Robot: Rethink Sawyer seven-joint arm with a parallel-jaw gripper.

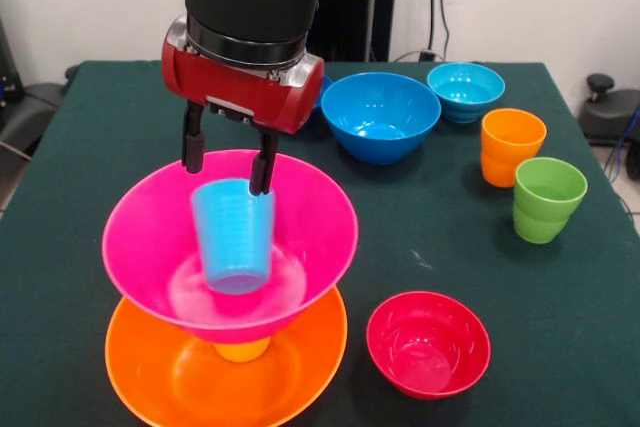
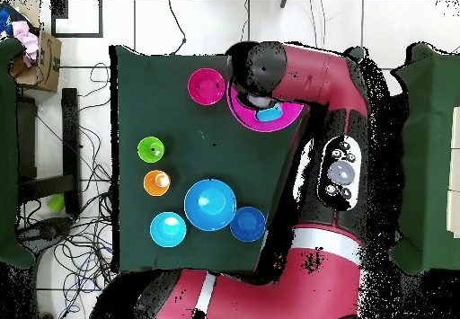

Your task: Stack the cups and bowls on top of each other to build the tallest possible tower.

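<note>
The tower stands at the front left: large orange bowl [image 1: 150,377], yellow cup [image 1: 242,350] upside down in it, large pink bowl [image 1: 140,247] on that, light-blue cup [image 1: 235,242] tipped over inside the pink bowl. My gripper [image 1: 225,179] hangs right over the cup, its fingers [image 1: 192,147] spread about the cup's width at its rim. The red bowl [image 1: 428,344], medium blue bowl [image 1: 380,115], cyan bowl [image 1: 466,90], orange cup [image 1: 512,146] and green cup [image 1: 547,198] stand loose. The dark blue bowl [image 2: 247,224] shows overhead.
In the overhead view the arm [image 2: 305,82] covers most of the pink bowl [image 2: 286,118]. The loose cups and bowls stand in a band from the red bowl [image 2: 206,86] to the cyan bowl [image 2: 168,229]. The tower stands near the table's edge [image 1: 60,417].
</note>
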